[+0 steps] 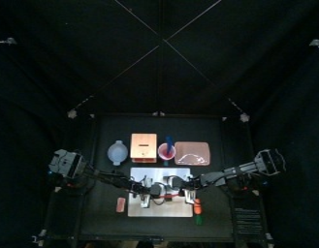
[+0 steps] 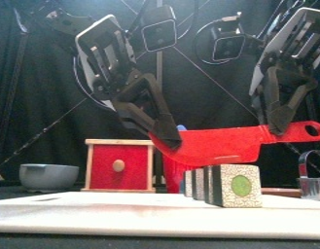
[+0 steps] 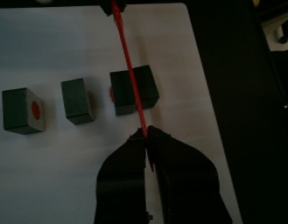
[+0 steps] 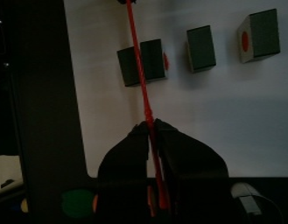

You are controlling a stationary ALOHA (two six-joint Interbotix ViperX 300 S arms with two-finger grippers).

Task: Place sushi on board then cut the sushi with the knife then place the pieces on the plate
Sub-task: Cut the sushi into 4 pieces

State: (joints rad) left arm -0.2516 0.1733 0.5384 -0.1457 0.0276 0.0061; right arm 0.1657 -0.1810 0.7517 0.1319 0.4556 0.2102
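Left gripper (image 2: 160, 134) and right gripper (image 2: 279, 126) are both pinching the red toy knife (image 2: 221, 143), jaws closed down to the blade. They are holding it level just over three sushi pieces (image 2: 232, 185), which are sitting in a row on the white cutting board (image 2: 85, 206).

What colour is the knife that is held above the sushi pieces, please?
The knife is red, shown best in the front view.
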